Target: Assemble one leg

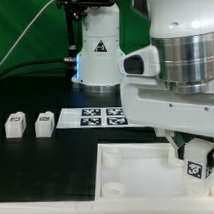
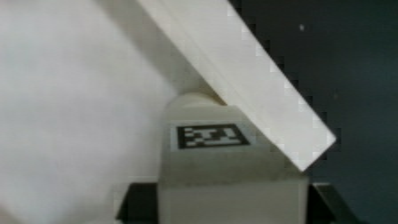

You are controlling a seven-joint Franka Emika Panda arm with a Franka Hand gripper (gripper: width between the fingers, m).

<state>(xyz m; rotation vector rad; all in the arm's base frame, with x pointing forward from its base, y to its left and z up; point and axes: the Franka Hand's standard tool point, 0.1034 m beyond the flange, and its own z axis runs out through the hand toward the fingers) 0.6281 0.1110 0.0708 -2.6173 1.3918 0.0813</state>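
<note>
One white tagged leg [image 2: 217, 150] between jaws.

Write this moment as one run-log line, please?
gripper: shut on leg | position: over panel corner | two spare legs: on table | seated: cannot tell

Black table [image 1: 33, 167] fills the left, lit evenly and bright; green backdrop [image 1: 23, 32] rises behind it. A dark cable [image 1: 19, 44] loops across that green.
</note>
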